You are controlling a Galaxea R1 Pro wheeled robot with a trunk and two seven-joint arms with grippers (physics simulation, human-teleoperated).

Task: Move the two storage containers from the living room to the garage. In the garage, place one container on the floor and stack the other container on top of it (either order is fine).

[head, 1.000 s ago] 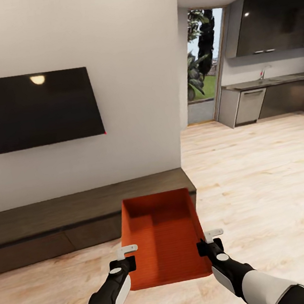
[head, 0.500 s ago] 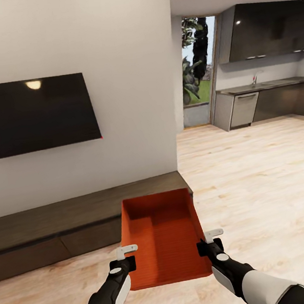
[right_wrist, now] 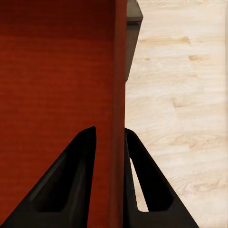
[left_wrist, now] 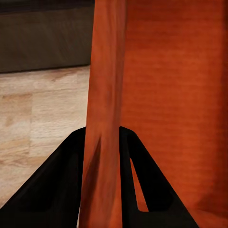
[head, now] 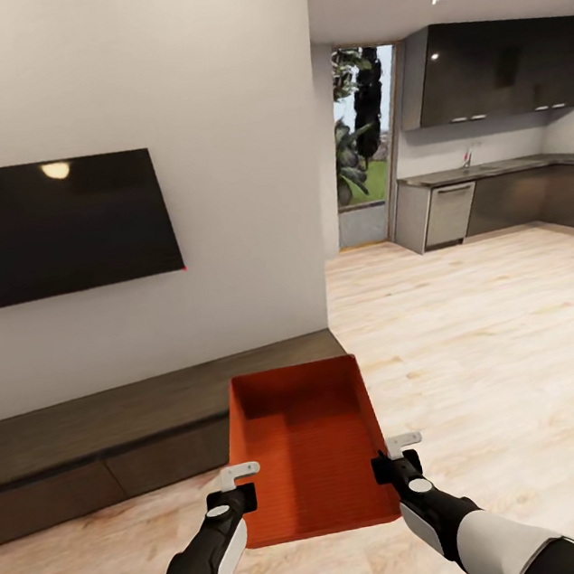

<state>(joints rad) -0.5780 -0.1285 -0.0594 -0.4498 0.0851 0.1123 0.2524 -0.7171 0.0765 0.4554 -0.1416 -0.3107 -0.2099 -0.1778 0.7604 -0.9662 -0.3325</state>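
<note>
Gripping from both sides, the left tool (head: 241,485) was clamped on the left wall of the orange-red storage container (head: 310,452), its dark fingers (left_wrist: 71,190) pinching the thin wall between them. The right tool (head: 395,459) was clenched the same way on the right wall, fingers (right_wrist: 78,180) on either face. That open-top bin was held level above the light wood plank floor (head: 476,333), in front of the low dark bench (head: 115,430) under the black wall TV (head: 51,229). Its ribbed inside was bare.
</note>
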